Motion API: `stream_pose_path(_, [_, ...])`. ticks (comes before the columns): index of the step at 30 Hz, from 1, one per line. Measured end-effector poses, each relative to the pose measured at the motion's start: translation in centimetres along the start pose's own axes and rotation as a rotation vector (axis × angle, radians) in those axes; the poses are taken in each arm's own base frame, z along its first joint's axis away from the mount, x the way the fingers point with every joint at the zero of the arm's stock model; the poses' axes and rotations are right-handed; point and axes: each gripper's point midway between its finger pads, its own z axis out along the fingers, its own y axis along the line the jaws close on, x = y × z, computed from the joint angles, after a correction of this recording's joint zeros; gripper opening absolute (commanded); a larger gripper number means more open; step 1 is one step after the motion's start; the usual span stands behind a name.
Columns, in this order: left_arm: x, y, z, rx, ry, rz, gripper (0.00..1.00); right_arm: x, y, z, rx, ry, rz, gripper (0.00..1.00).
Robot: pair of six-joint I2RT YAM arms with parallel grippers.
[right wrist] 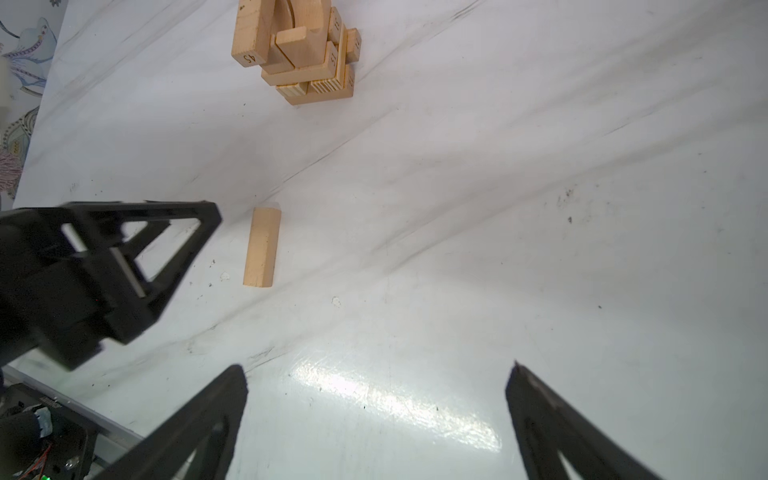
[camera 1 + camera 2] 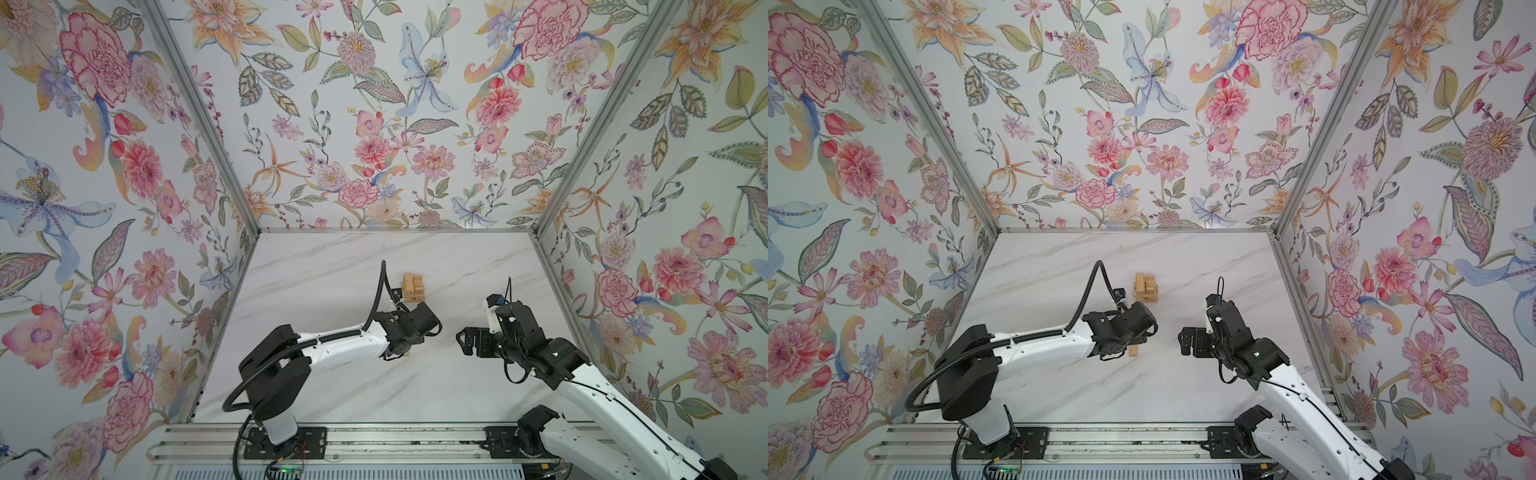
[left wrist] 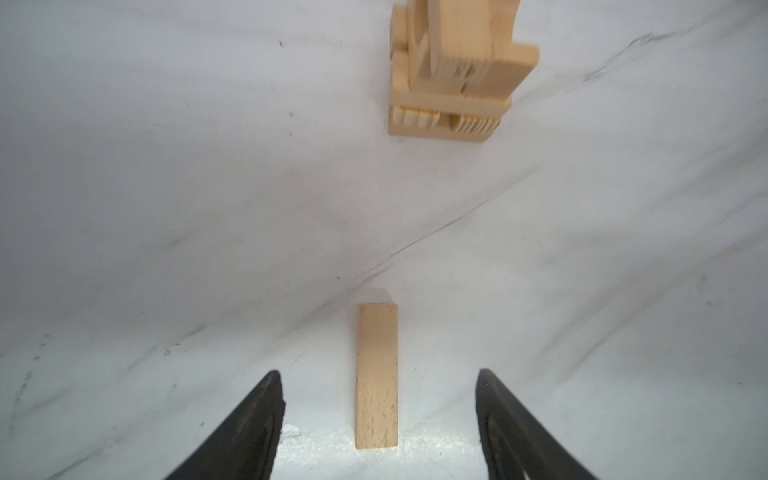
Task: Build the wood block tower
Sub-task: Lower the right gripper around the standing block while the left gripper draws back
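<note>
The tower [image 2: 412, 286] [image 2: 1146, 286] of tan wood blocks stands at mid-table, in crossed layers with an arch piece on top [image 1: 299, 54] [image 3: 453, 83]. One plain wood block [image 3: 377, 374] [image 1: 262, 249] lies flat on the table, nearer the front than the tower. My left gripper [image 3: 378, 373] is open over this block, with a clear gap on each side. In both top views its wrist hides most of the block [image 2: 1133, 351]. My right gripper [image 1: 377, 365] [image 2: 465, 338] stands open and empty, to the right of the loose block.
The white marble tabletop [image 2: 332, 266] is boxed in by floral walls with metal corner posts [image 2: 249, 224] [image 2: 536, 232]. An aluminium rail [image 2: 374, 449] carrying both arm bases runs along the front edge. The left gripper's finger [image 1: 199, 224] shows in the right wrist view.
</note>
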Motion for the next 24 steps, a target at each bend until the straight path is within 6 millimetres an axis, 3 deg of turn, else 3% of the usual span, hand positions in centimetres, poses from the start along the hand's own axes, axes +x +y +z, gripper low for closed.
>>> stream_pose_path(4, [-3.3, 2.1, -4.7, 0.04, -0.116, -0.026, 0.75, 0.1, 0.8, 0.6, 0.02, 0.027, -0.018, 0.96])
stream_pose_path(8, [-4.0, 5.3, -6.9, 0.012, -0.182, 0.006, 0.75, 0.9, 2.3, 1.8, 0.037, 0.074, -0.047, 0.85])
stream_pose_path(16, [-1.4, 12.2, -7.7, -0.05, -0.221, 0.039, 0.77, 1.7, 5.7, 4.7, 0.078, 0.148, -0.087, 0.71])
stream_pose_path(24, [1.7, 15.8, -6.9, -0.039, -0.215, 0.025, 0.78, 2.4, 9.8, 8.3, 0.113, 0.2, -0.133, 0.64])
